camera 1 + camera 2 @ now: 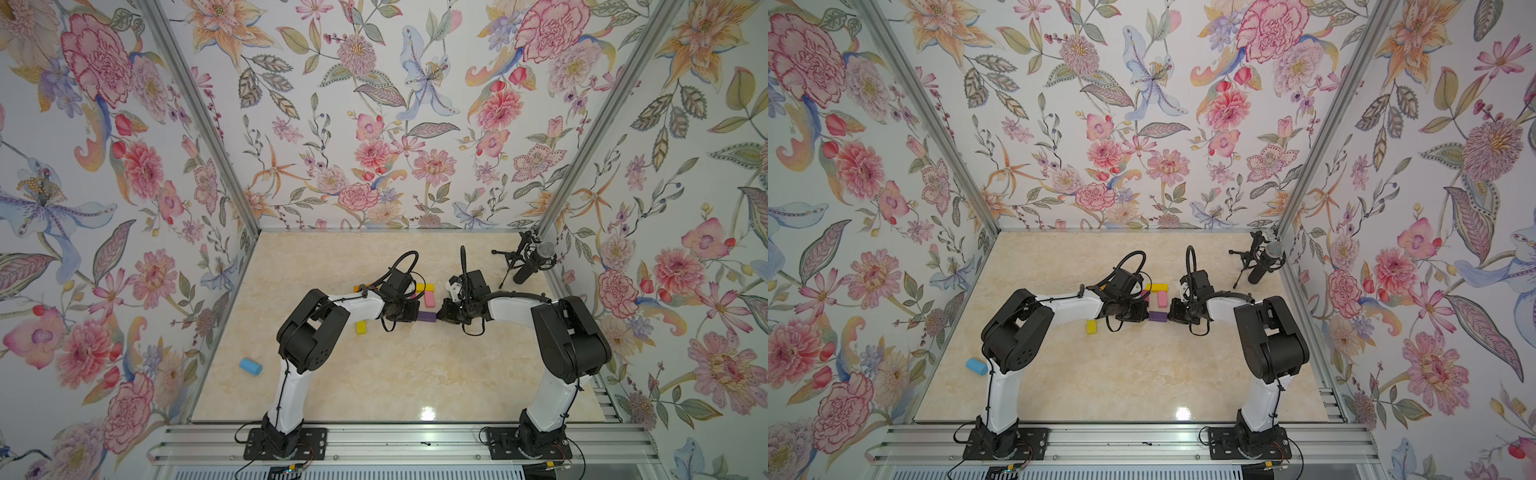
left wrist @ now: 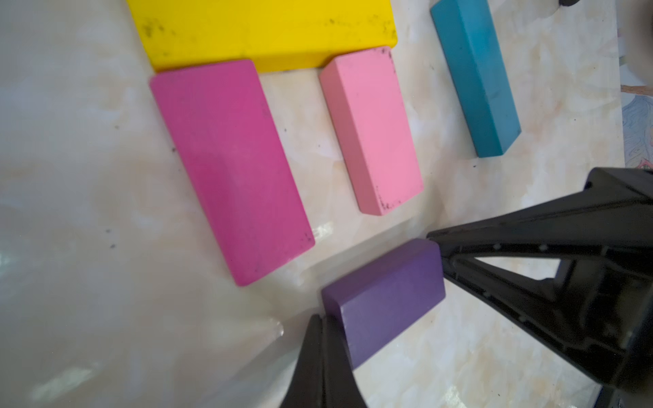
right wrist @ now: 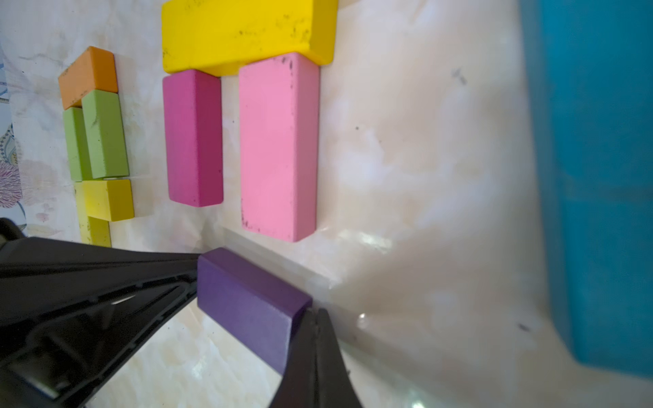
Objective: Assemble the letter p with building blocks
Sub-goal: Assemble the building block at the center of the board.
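A purple block [image 1: 427, 316] [image 2: 385, 303] [image 3: 247, 303] lies on the table between my two grippers. My left gripper [image 1: 417, 316] [image 2: 321, 318] is shut, its tip against one end of the block. From the opposite side my right gripper [image 1: 437, 316] [image 3: 314, 312] is also shut, with its tip at the block's other end. Neither holds anything between its fingers. Just beyond, a magenta block [image 2: 229, 169] and a pink block [image 2: 371, 130] lie side by side, both butting a long yellow block [image 2: 261, 31]. A teal block [image 2: 473, 74] lies apart.
Orange [image 3: 88, 76], lime green [image 3: 104, 134] and small yellow [image 3: 109, 199] blocks form a column past the magenta one. The column's near end, a yellow block [image 1: 361, 327], lies by the left arm. A blue cylinder [image 1: 250, 366] rests near the left wall, and a microphone [image 1: 534, 259] stands at the back right.
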